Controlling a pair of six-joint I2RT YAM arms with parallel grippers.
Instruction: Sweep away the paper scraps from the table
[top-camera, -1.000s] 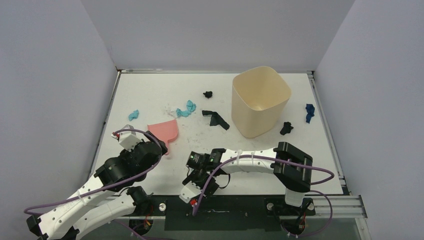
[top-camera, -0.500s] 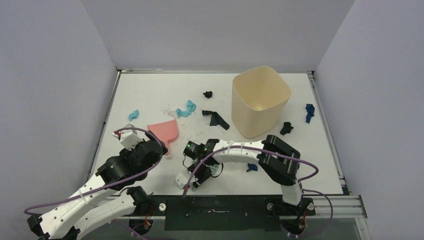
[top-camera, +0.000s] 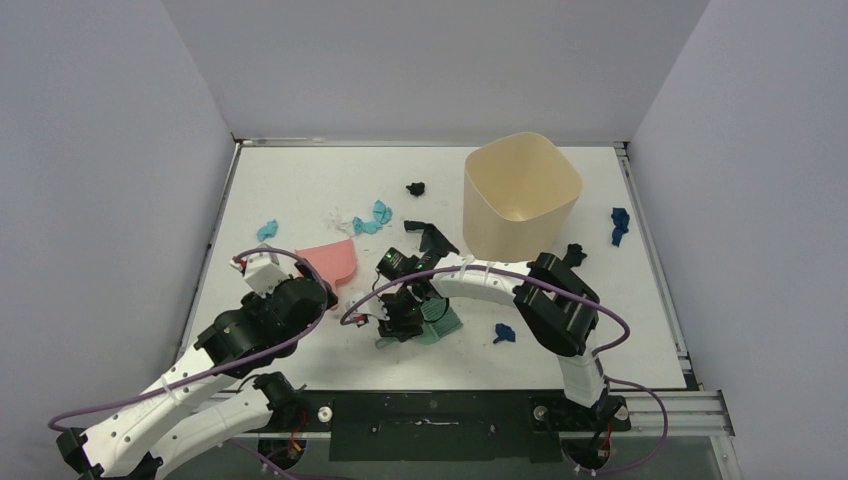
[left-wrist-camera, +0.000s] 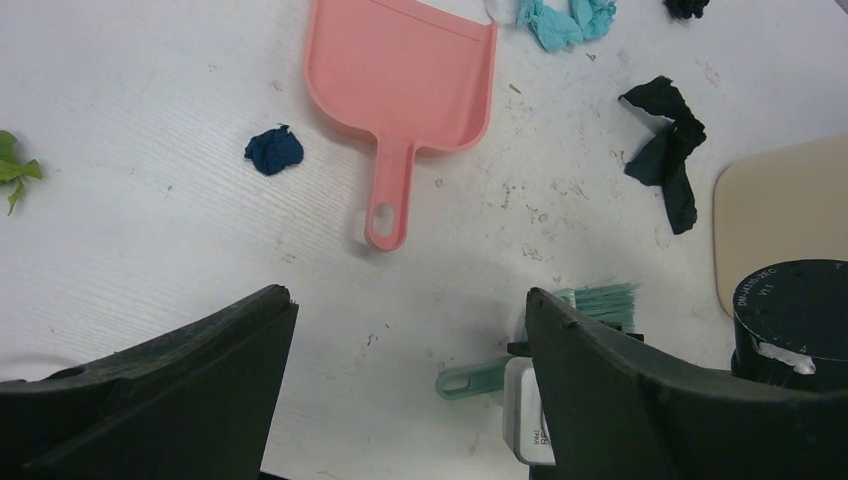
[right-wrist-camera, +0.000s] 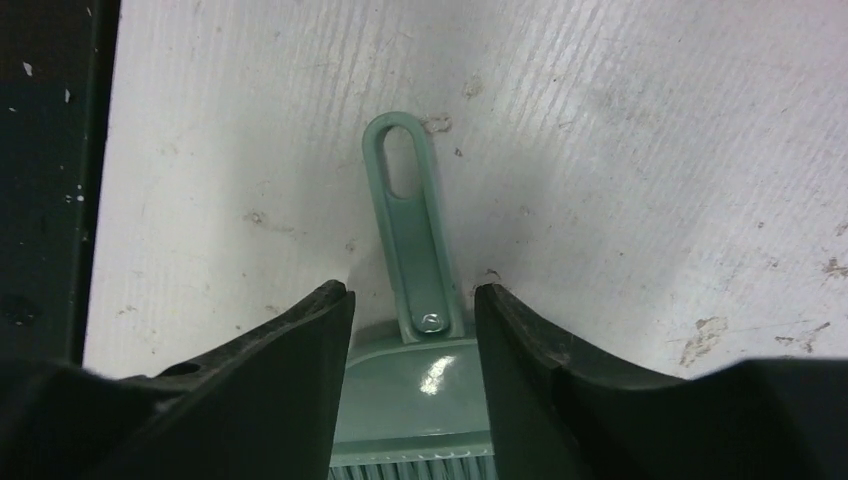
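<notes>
The right fingers (right-wrist-camera: 260, 370) are open around the green brush (right-wrist-camera: 408, 250) at its neck, and its handle points ahead of them, flat on the counter (right-wrist-camera: 620, 120). The left fingers (left-wrist-camera: 200, 370) stand wide apart and empty. Ahead of them lies the pink dustpan (left-wrist-camera: 400, 70), with paper scraps (left-wrist-camera: 273, 150) scattered around it: dark blue to its left, teal and black further right.

Robotics laboratory test cell.
Plain grey partition walls (top-camera: 420, 70) are enclosing a scuffed white tabletop with metal edge rails (top-camera: 300, 180); a white left robot arm (top-camera: 180, 385) and a white right robot arm (top-camera: 485, 283) are standing on a black base plate (top-camera: 430, 432).
</notes>
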